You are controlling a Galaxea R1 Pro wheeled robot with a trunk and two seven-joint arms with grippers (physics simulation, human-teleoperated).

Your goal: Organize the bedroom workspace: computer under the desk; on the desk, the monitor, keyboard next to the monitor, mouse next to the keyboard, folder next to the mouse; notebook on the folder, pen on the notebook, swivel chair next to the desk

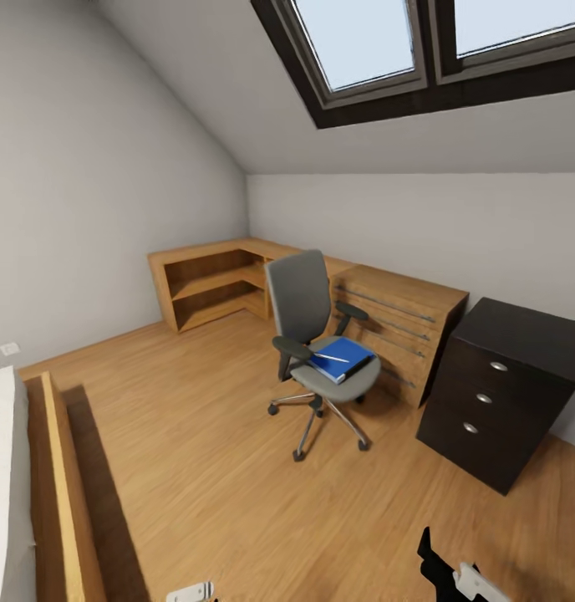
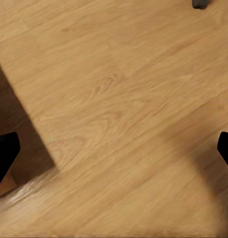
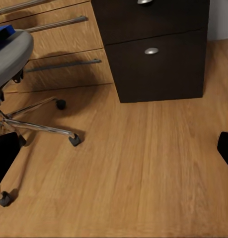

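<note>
The chair (image 1: 317,347) stands on the wood floor (image 1: 212,468) in front of a low light-wood cabinet (image 1: 396,326). The blue folder (image 1: 344,358) lies on its seat with the white pen (image 1: 331,358) on top, and the dark drawers (image 1: 496,393) of the counter stand just beside the cabinet. The left end effector (image 2: 114,153) and the right end effector (image 3: 114,153) both hang over the floor with fingers spread wide, holding nothing.

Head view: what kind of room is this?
Probably an attic bedroom that doubles as a study. A sloped ceiling with a skylight, the edge of a wood-framed bed against one wall, and a swivel chair carrying a blue folder beside low wooden cabinets point that way.
</note>
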